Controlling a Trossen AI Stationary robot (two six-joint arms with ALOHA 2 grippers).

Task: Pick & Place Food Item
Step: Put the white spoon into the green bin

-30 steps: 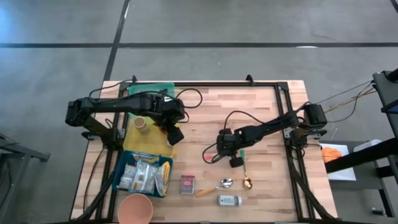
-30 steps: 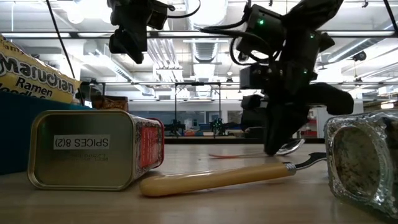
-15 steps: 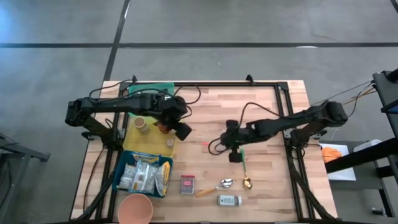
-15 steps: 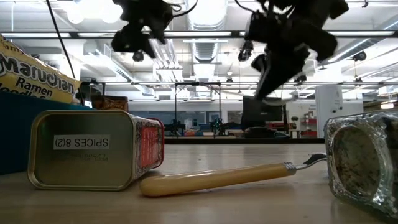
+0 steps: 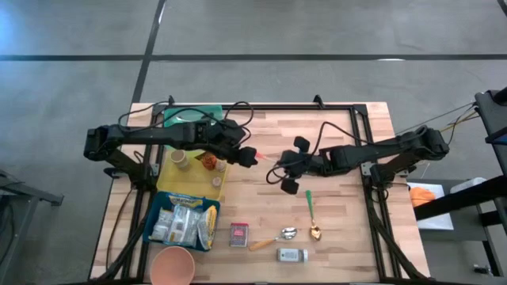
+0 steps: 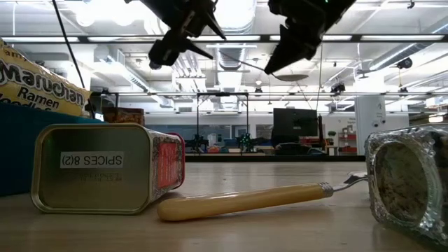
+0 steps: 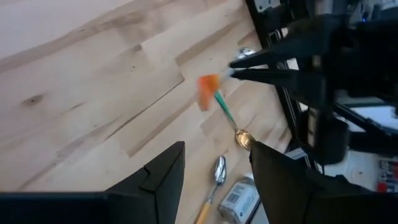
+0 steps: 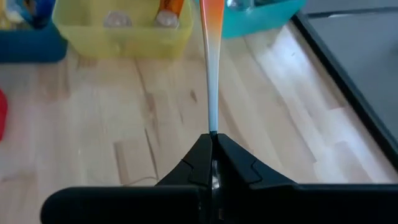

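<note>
My right gripper (image 5: 282, 166), frame centre, is clamped on the thin orange-tipped utensil (image 5: 268, 161), which sticks out toward my left gripper (image 5: 247, 155). Left fingers (image 7: 163, 177) are parted, utensil tip (image 7: 206, 91) just ahead of them.

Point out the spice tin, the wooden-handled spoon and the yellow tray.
spice tin (image 6: 105, 168), low view, its labelled end face
wooden-handled spoon (image 6: 245, 199), low view, middle of the handle
yellow tray (image 8: 118, 28), right wrist view, its near wall

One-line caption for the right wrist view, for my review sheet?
Right gripper shut on a thin orange-tipped utensil, held above the wooden table and pointing toward the yellow bin.
</note>
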